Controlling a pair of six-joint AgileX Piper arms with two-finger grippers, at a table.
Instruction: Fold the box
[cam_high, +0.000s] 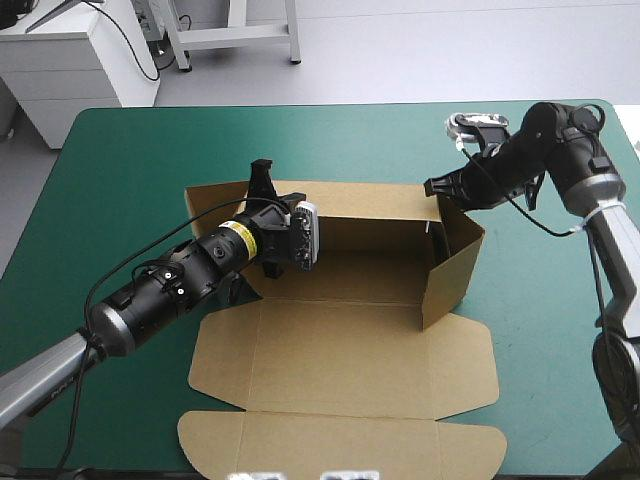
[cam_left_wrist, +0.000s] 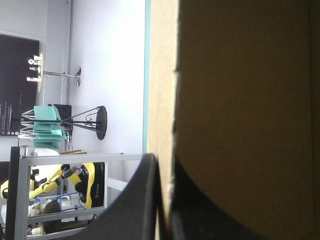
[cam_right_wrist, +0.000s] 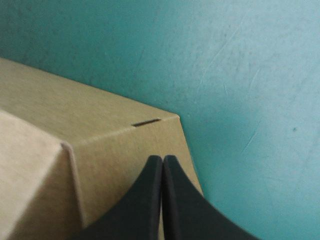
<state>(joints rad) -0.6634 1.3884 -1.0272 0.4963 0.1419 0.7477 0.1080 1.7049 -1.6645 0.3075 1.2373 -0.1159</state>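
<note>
The brown box (cam_high: 350, 275) sits mid-table with its far wall and right wall raised and its lid (cam_high: 340, 365) lying flat toward the near edge. My left gripper (cam_high: 263, 185) is at the left part of the far wall. In the left wrist view the board (cam_left_wrist: 240, 100) stands edge-on between the two black fingers (cam_left_wrist: 142, 200), so this gripper (cam_left_wrist: 165, 160) is shut on the box. My right gripper (cam_high: 432, 187) is at the box's far right corner. Its fingers meet in one arch (cam_right_wrist: 162, 159) against the outside of the wall (cam_right_wrist: 100, 145), just short of a small slot.
Bare teal-green cover (cam_high: 130, 160) lies left, right and beyond the box. The lid's rounded flaps (cam_high: 215, 440) reach almost to the table's near edge. Beside my right gripper the cover (cam_right_wrist: 240, 75) is bare.
</note>
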